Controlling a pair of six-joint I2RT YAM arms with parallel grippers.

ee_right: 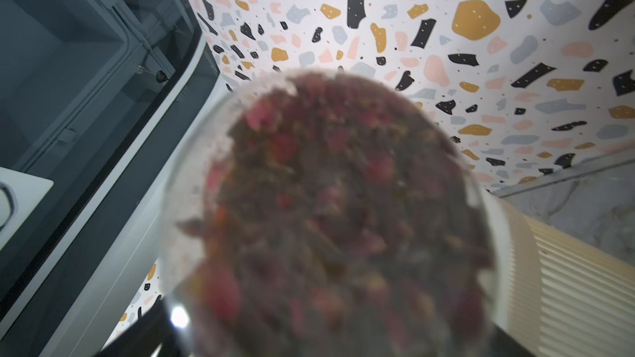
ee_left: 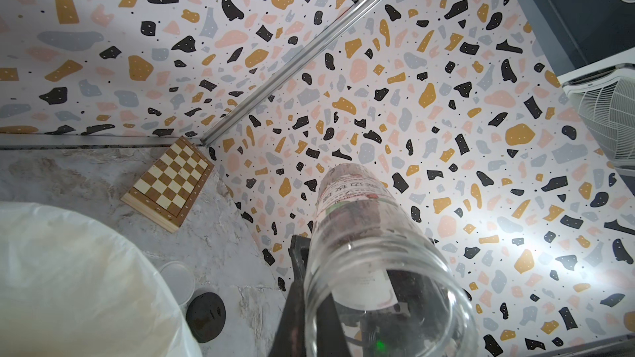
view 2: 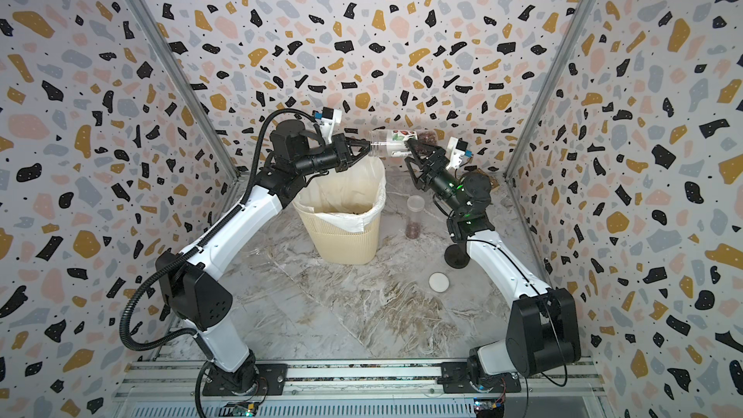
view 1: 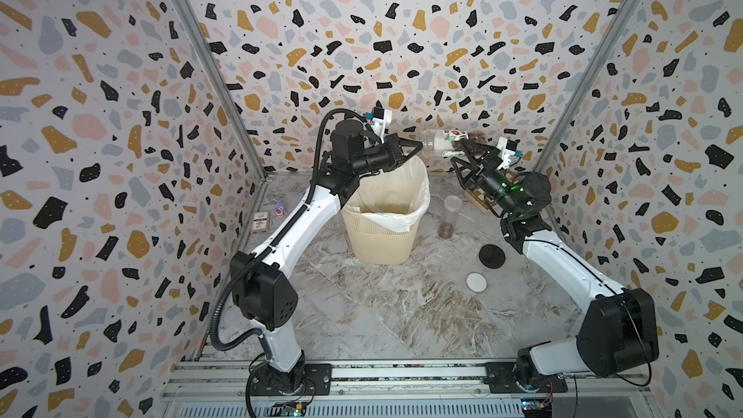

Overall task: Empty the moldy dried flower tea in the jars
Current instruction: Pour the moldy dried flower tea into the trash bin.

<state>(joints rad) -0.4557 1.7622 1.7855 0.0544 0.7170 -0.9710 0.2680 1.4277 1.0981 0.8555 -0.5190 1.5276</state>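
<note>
Right gripper (view 1: 462, 151): clamped around labelled jar (view 1: 444, 142), held roughly level. Moldy dried flower tea (view 1: 478, 139): bunched at base end. Left gripper (view 1: 416, 149): pressed together, tips at jar mouth. Bin (view 1: 378, 243): below mouth; likely needs steeper tilt to pour.

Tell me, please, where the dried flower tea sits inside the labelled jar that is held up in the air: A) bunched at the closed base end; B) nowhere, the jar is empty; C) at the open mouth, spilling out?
A: in a top view the dark reddish tea is bunched at the closed base of the labelled jar, which lies sideways in the right gripper, while the mouth end looks clear.
</note>
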